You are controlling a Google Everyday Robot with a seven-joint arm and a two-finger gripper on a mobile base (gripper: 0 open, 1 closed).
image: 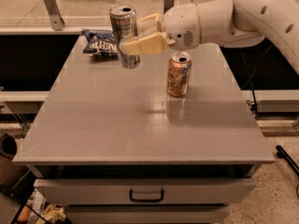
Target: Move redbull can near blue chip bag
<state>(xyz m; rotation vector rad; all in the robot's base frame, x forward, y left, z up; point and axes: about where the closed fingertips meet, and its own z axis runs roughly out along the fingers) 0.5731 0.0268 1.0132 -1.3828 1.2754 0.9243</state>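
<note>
By one bag [99,43]: claw [130,34], one redbull can [122,20]

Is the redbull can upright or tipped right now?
Upright: the redbull can has vertical sides and its top facing up, clamped in the gripper beside the blue chip bag.

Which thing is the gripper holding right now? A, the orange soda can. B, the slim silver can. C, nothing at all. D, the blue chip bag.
B: the gripper is clamped around the redbull can at the back of the table, just beside the blue chip bag, while the orange soda can stands apart, untouched.
</note>
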